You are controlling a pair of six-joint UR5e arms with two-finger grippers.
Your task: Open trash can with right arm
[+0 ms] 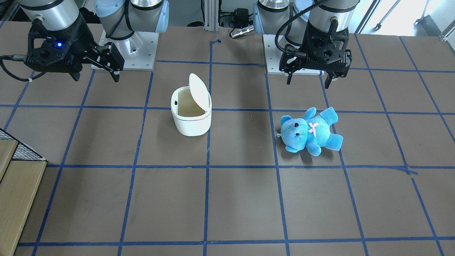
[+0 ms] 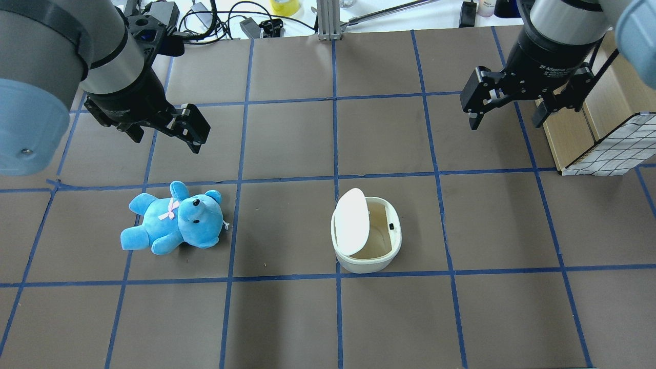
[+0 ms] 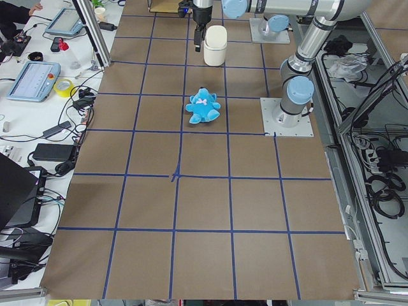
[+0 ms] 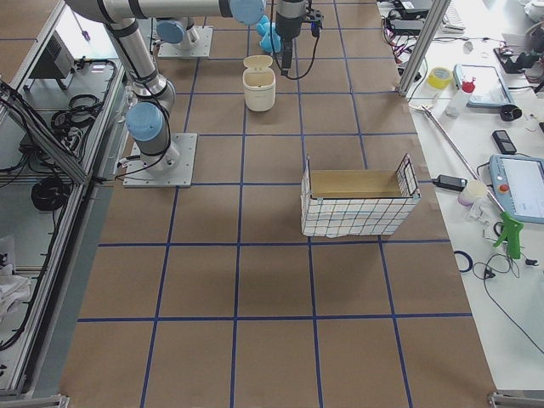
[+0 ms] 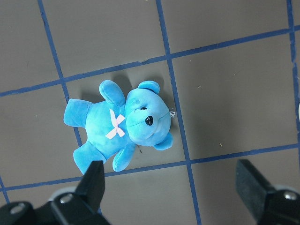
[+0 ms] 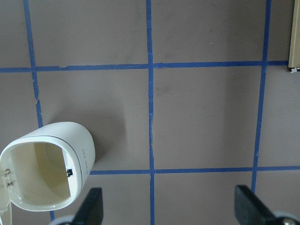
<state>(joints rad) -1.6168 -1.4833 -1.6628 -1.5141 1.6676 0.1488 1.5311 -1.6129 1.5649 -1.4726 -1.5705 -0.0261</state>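
Observation:
The white trash can (image 1: 192, 126) stands near the table's middle with its flip lid (image 1: 197, 90) raised upright, and the beige inside shows. It also shows in the overhead view (image 2: 366, 264) and at the lower left of the right wrist view (image 6: 84, 150). My right gripper (image 2: 507, 120), the one with the blue light (image 1: 96, 76), is open and empty. It hovers above the table, apart from the can on the side away from the lid. My left gripper (image 2: 166, 141) is open and empty above a blue teddy bear (image 2: 174, 225).
The blue teddy bear (image 1: 309, 131) lies on its back on the robot's left side. A wire-mesh basket with a wooden bottom (image 2: 605, 148) stands at the table's right edge beside the right gripper. Cables and tools lie along the far edge (image 2: 246, 20).

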